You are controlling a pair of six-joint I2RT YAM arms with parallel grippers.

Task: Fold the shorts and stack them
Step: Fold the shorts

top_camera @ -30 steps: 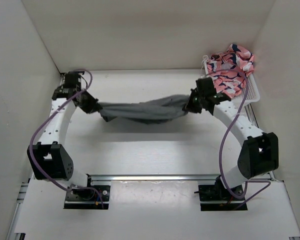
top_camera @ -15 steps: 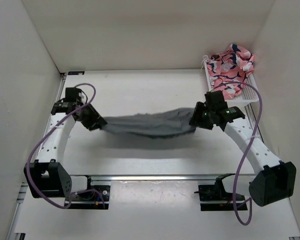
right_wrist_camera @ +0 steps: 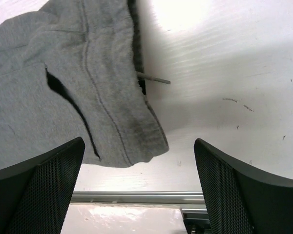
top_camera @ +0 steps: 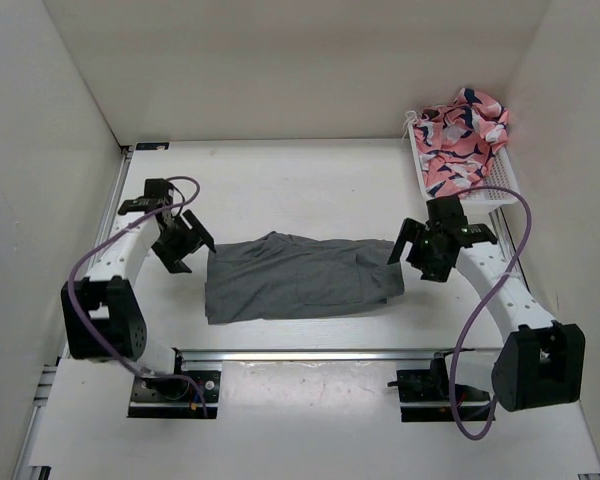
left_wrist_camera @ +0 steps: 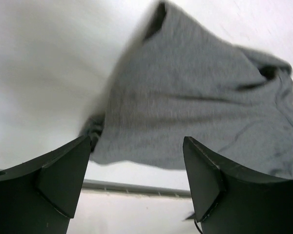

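The dark grey shorts lie spread flat on the white table between the two arms, also seen in the left wrist view and in the right wrist view. My left gripper hovers just off their left edge, jaws wide open and empty. My right gripper stands beside their right edge, also open with nothing in it. The pink patterned shorts sit bunched in a white basket at the back right.
White walls enclose the table on the left, back and right. A metal rail runs along the near edge in front of the arm bases. The basket stands just behind the right arm.
Both grippers have opened and let go of the grey shorts, which dropped from hanging stretched between them to lying flat. Both arms drew nearer and lower.
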